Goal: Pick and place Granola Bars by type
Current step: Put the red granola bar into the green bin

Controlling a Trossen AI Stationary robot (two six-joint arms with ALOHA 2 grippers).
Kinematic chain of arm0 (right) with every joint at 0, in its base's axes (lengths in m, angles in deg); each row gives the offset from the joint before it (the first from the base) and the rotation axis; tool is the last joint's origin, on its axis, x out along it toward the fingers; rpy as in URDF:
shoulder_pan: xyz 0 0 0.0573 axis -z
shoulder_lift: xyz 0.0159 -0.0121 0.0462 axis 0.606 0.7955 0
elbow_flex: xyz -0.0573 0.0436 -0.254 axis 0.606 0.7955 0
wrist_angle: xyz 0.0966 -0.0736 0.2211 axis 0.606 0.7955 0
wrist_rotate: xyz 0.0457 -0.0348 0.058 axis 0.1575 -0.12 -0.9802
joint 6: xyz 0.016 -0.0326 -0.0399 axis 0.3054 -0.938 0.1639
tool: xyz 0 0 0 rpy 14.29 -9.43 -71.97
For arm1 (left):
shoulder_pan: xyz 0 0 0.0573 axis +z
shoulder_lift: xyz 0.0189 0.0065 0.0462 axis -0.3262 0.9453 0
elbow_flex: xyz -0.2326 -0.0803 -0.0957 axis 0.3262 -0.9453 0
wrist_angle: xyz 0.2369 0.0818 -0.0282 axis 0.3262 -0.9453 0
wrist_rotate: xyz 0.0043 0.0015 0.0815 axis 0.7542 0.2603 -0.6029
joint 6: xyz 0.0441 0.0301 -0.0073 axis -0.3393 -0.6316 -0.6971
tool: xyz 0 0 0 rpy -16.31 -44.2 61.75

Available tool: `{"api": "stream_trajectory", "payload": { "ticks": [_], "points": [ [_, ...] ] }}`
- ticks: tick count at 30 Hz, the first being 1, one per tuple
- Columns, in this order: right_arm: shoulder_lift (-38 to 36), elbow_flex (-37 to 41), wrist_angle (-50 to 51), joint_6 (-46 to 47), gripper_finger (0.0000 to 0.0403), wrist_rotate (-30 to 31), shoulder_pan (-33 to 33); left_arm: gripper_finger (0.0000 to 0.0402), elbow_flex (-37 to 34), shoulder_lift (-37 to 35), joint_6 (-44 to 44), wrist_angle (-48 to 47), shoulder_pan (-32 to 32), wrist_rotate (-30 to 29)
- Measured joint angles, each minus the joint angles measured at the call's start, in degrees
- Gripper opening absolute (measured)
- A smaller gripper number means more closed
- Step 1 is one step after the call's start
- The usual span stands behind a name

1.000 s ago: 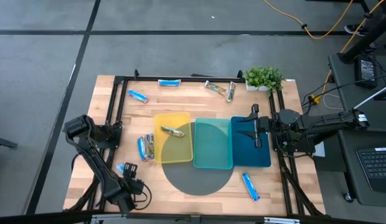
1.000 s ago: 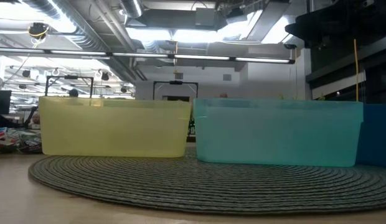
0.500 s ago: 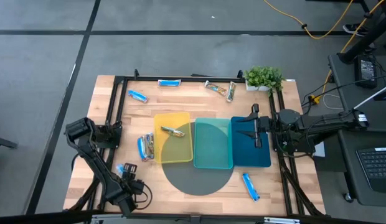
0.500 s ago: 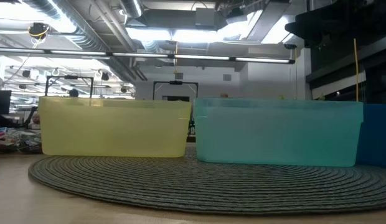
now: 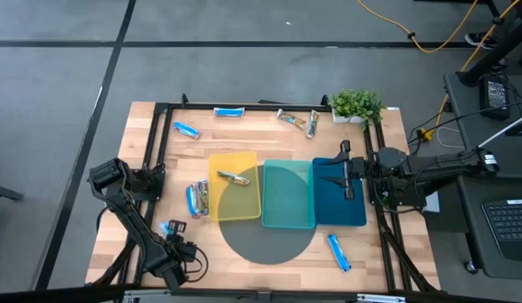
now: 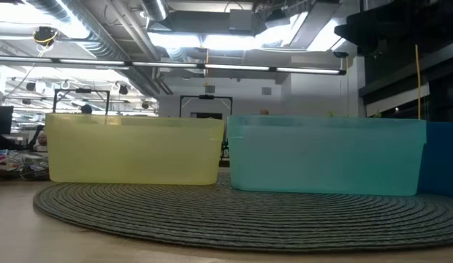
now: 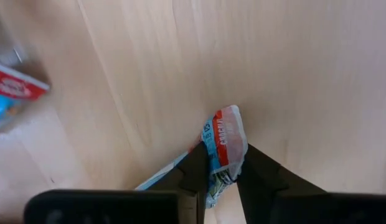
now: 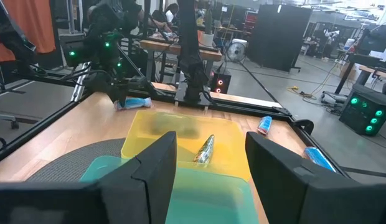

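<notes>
My left gripper points down at the table's near left and is shut on a blue-and-white granola bar, whose red-and-white end sticks out past the fingers. My right gripper waits open and level over the dark blue tray. A tan bar lies in the yellow tray. Other bars lie flat on the wood: a heap left of the yellow tray, blue ones, and tan ones at the far edge. My left gripper pinches the blue-and-white bar between its two fingers, near its red-and-white end. The fingers come from above, pointing down, and lie across the bar. The wrapper is crumpled between them. The bar's other end lies on the wood.
A teal tray stands between the yellow and dark blue trays, all three partly on a round grey mat. A potted plant is at the far right corner. A black frame runs round the table.
My left gripper has stayed in place at the near left and shut on the blue-and-white bar, which lies where it was.
</notes>
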Motion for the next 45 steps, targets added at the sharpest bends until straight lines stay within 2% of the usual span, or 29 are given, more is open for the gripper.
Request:
{"api": "stream_trajectory", "payload": {
  "ticks": [4,9,17,27,33,40,45],
  "points": [
    [0.00,0.00,-0.11,0.03,0.0195,0.00,0.00,0.0059,3.34,0.00,-2.17,-1.95,1.66,-1.53],
    [0.00,0.00,-0.11,0.00,0.0195,0.00,0.00,0.0058,10.27,0.00,-5.62,-7.88,4.18,-7.41],
    [0.03,0.00,-0.28,-0.17,0.0195,0.00,0.00,0.0057,24.03,0.00,-10.16,-17.02,7.94,-23.47],
    [3.93,0.00,-0.41,-1.91,0.0195,0.00,0.00,0.0057,35.54,-0.02,-16.97,-17.15,12.01,-40.91],
    [8.95,0.00,-6.50,-3.58,0.0195,-0.02,0.00,0.0057,39.05,-0.07,-24.90,-13.56,15.01,-43.31],
    [17.06,0.00,-21.90,-6.61,0.0198,-0.02,0.00,0.0057,39.76,-0.07,-34.63,-5.37,18.63,-43.44],
    [22.99,-2.30,-25.42,-8.03,0.0242,-0.02,0.00,0.0057,39.76,-0.07,-38.35,-0.83,20.90,-43.52]
  ]
}}
